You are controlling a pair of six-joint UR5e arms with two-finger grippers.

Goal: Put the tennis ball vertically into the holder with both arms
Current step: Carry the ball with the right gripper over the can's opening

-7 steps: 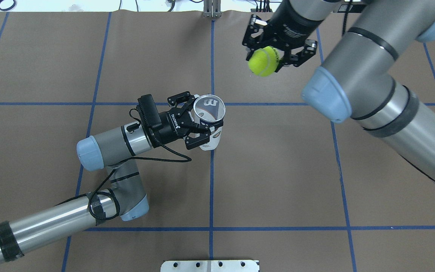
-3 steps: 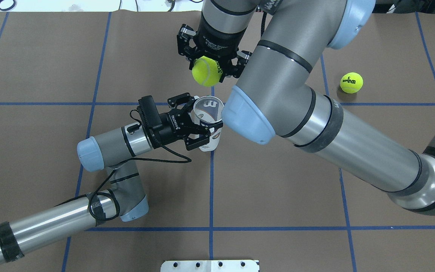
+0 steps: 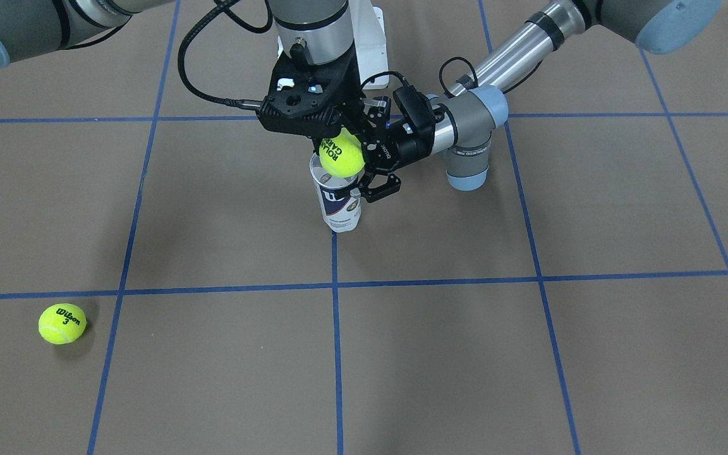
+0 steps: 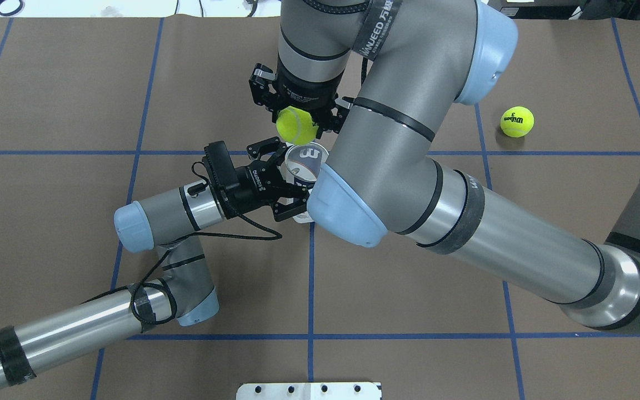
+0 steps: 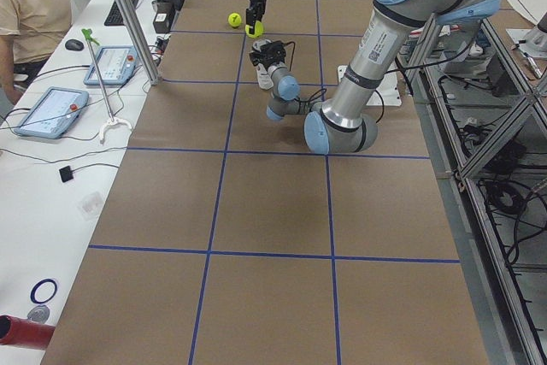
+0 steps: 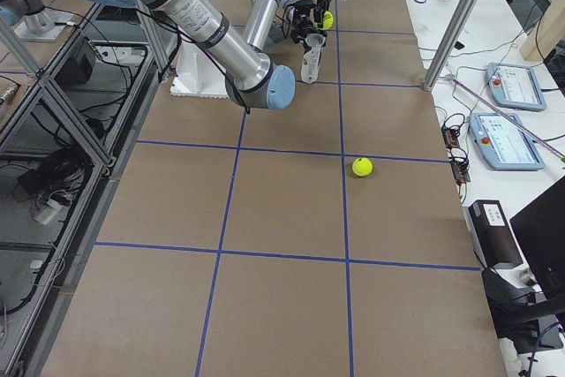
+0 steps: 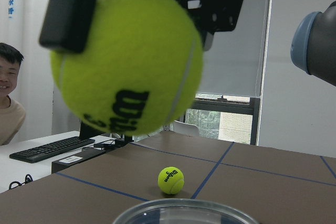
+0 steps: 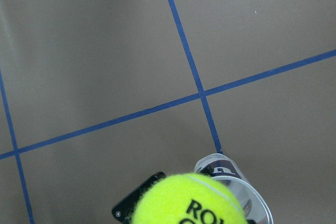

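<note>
Presently we logged: left gripper (image 4: 284, 179) clamped on upright holder (image 4: 309, 158); right gripper (image 4: 296, 119) pinching tennis ball (image 3: 340, 157) above rim; insertion pending.

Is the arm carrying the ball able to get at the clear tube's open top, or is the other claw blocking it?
Probably yes. The left gripper clamps the holder by its sides, below the rim, so the upward-facing mouth is free. The right gripper holds the tennis ball just above it.
</note>
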